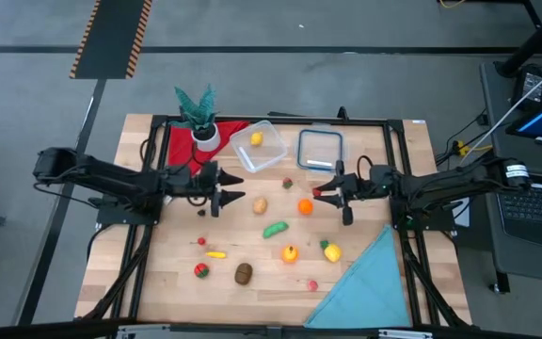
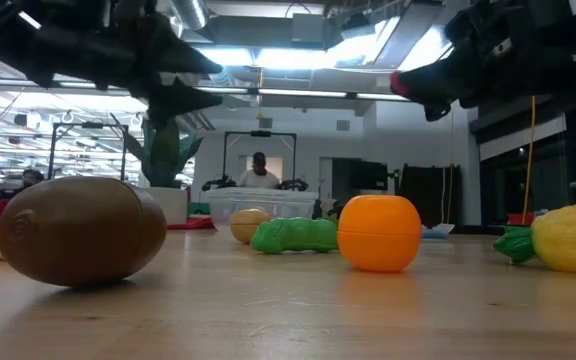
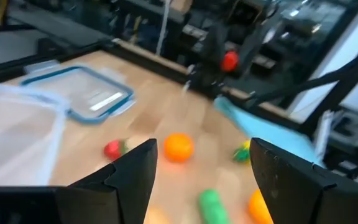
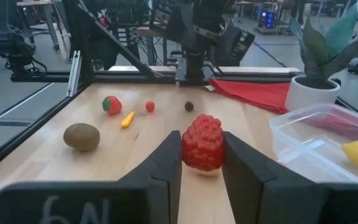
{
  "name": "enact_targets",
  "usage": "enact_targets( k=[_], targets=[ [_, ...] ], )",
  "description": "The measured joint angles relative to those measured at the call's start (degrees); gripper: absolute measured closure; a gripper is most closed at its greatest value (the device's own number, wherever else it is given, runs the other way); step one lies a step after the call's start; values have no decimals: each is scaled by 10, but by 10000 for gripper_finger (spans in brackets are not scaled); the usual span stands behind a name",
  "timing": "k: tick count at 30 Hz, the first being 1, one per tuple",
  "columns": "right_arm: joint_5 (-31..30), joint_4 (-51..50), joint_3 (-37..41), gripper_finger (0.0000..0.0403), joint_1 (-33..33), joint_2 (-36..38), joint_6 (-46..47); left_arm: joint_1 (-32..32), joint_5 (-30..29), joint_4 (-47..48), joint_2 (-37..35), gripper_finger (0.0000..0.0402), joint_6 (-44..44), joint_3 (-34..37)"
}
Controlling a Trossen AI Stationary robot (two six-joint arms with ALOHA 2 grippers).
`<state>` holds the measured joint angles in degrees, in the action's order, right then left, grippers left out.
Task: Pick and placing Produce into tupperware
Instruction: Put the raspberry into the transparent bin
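From above, both arms reach level toward the tabletop's (image 1: 158, 282) middle. The left claw (image 1: 236, 187) is released and empty. The right claw (image 1: 319, 193) is clenched on a red berry (image 1: 317, 192), short of the tupperware (image 1: 259, 147), which holds a lemon (image 1: 257, 138). In the right wrist view, the berry sits between the fingers (image 4: 166, 163); the writing on the claw is blurry.

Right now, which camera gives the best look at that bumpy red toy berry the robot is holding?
The right wrist view: the bumpy red toy berry fills its centre, clamped by the right end effector. The high view shows a red speck, the low view a sliver, the left wrist view a distant blob.
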<state>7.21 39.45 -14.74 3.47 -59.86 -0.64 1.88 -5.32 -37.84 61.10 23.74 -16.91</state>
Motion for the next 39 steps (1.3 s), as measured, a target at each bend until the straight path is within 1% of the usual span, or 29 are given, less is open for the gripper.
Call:
enact_targets(
  k=[5,8,13,17,23,27,32,39],
  targets=[
    [9,0,-33,309,9,-42,-10,20,54,-101,51,154,1,0],
    [34,0,-72,309,9,-87,-40,29,64,-129,74,154,2,0],
    [38,-15,-144,309,11,-163,-93,37,64,-134,94,154,33,0],
    [95,-51,-208,309,27,-218,-104,37,65,-144,97,154,44,0],
    [134,-84,-298,309,49,-289,-121,37,66,-150,97,154,47,0],
    [136,-125,-350,309,54,-332,-148,37,66,-150,97,154,48,0],
    [136,-168,-415,309,54,-382,-186,37,66,-146,97,154,77,0],
    [136,-183,-466,309,51,-411,-214,37,66,-145,97,154,100,0]
  ],
)
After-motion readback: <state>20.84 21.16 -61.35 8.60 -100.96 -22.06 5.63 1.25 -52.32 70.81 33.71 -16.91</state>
